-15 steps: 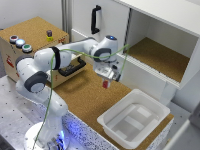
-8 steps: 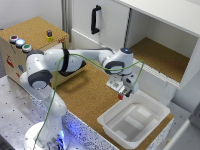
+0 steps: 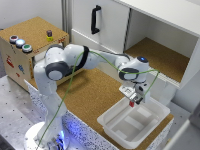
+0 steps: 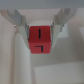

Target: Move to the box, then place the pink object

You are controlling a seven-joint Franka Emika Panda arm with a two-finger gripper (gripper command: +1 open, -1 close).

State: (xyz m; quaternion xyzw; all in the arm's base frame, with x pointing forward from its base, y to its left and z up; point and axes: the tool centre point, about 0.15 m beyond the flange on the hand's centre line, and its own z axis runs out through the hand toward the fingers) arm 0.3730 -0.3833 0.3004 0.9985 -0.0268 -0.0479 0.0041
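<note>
The box (image 3: 157,124) is a shallow white bin at the front edge of the cork table, at the exterior view's right. My gripper (image 3: 133,102) hangs just over the bin's far rim and is shut on the pink object (image 3: 132,104), a small pink-red block. In the wrist view the block (image 4: 40,39) fills the middle, with dark line marks on its face, clamped between both fingers (image 4: 20,25). The white bin floor (image 4: 42,67) lies below it.
A wooden box (image 3: 22,50) with coloured buttons stands at the exterior view's left, with a small dark cylinder with a yellow base (image 3: 49,34) on it. A white cabinet (image 3: 150,30) with a black handle (image 3: 95,19) and an open cork-lined compartment is behind the bin.
The arm has swung toward the exterior view's right and down, carrying the pink block from above the cork mat to over the white bin's rim.
</note>
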